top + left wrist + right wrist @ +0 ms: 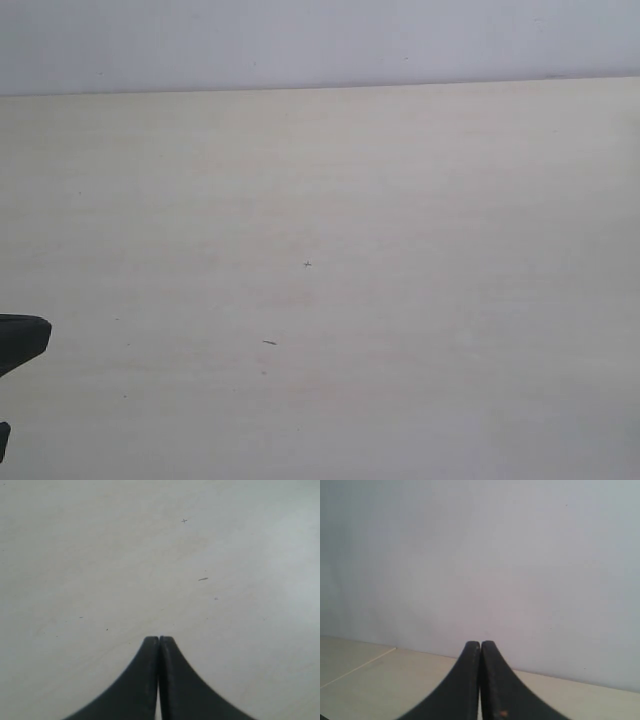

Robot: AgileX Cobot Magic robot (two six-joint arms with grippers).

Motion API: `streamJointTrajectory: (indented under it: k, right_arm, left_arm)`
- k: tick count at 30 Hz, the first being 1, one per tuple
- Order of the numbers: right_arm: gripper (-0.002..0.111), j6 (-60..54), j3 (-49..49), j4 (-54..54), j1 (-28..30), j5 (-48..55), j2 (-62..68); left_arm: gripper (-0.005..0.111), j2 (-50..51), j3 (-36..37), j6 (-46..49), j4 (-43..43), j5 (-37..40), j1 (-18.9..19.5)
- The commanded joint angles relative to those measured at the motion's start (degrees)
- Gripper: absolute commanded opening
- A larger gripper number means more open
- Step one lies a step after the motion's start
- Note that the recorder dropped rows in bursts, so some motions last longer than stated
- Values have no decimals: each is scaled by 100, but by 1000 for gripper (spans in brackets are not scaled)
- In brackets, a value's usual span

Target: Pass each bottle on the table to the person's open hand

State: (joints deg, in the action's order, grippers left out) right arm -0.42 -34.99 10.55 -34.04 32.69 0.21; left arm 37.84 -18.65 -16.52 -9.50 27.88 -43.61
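1. Tabletop (pixel 400 250), pale beige and matte, filled most of the exterior view below a grey wall (pixel 300 40) along the top of the frame; it bore only a tiny cross-shaped mark (pixel 308 264) near the centre and a short dark fleck (pixel 269 342) lower down.
2. Bottles were visible in none of the three views; no open hand showed either; where the bottles stood could not be told.
3. Left gripper (pixel 159 640) had its black jaws pressed together with nothing between them, poised over bare table; a dark rounded part (pixel 20 340) at the lower left edge of the exterior view was probably that arm.
4. Right gripper (pixel 480 643) was likewise closed and empty, pointed at the wall beyond the table's far edge; it did not show in the exterior view.
5. The step in hand looked like a rest pose; either no bottle had been set out, or all had been handed over; the frames did not settle which.
6. Any next move would call for a bottle and a waiting palm to come into view; then one gripper would need to open its jaws, close on the bottle's body, lift it and carry it across.
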Motion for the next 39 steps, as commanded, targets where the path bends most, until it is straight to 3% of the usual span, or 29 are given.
streamJointTrajectory:
  k: [1, 12, 17, 23, 33, 39]
  right_arm:
    - [0, -41, 27, 7, 7, 25, -21]
    - [0, -70, 27, -29, 7, 7, -21]
    - [0, -96, 61, -637, 45, -24, -21]
    - [0, -96, 520, -1325, 745, -454, -21]
    - [0, -96, 2004, -1387, 2129, -1800, -21]
    - [0, -96, 2730, -1387, 2651, -2259, -21]
  left_arm:
    - [3, -50, 20, -19, -38, -16, -31]
    - [3, -50, 20, -6, -38, -16, -31]
    - [3, -50, 20, -6, -38, -16, -31]
    - [3, -50, 20, -26, -38, -16, -31]
    - [3, -50, 20, -9, -38, -16, -31]
    - [3, -50, 20, -19, -38, -16, -31]
